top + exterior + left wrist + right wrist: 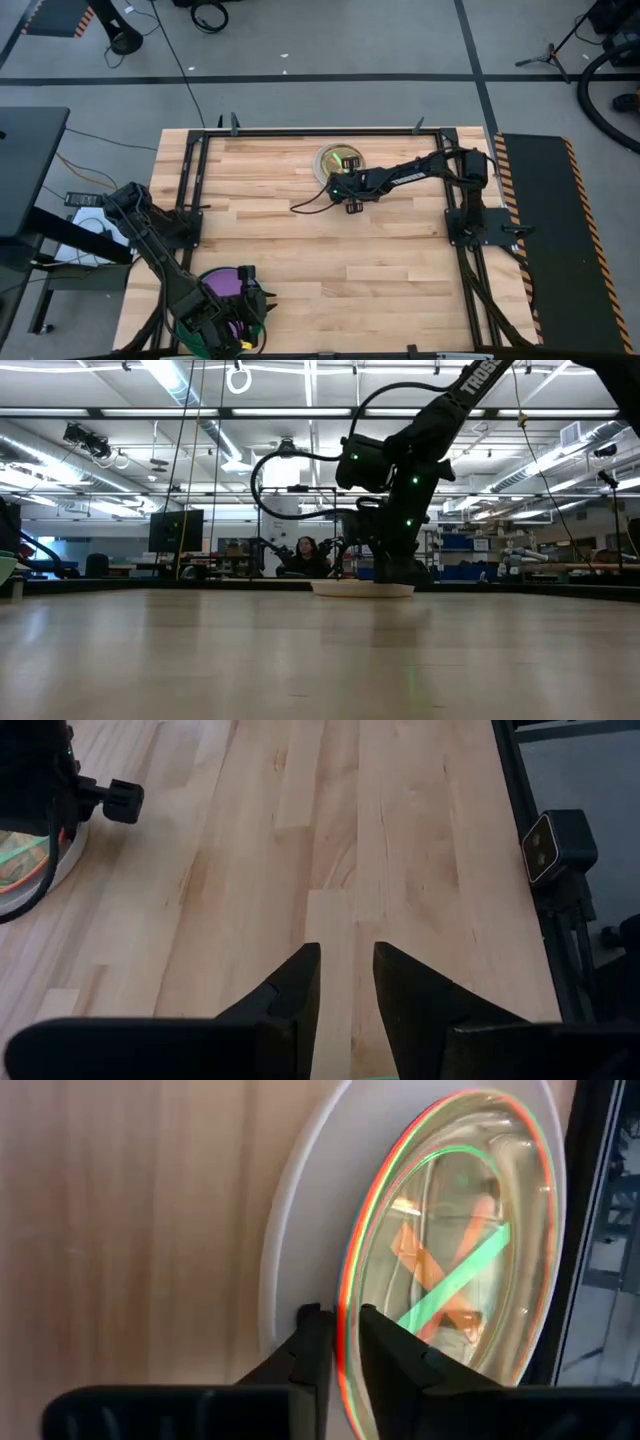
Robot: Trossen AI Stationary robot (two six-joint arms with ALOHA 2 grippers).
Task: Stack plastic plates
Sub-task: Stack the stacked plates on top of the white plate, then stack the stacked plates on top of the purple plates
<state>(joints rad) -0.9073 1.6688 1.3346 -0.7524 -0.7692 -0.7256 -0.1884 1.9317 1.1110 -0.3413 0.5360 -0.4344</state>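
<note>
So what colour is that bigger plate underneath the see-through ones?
White plate, clearest in the right wrist view.

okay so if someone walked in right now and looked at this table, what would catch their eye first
Probably the right gripper at the table's far middle, its fingers astride the rim of a stack of small translucent plates lying on a white plate. Next, the purple plate at the near left edge, under the left arm.

Overhead looks down; low camera level – both share plate stack (340,161).
</note>
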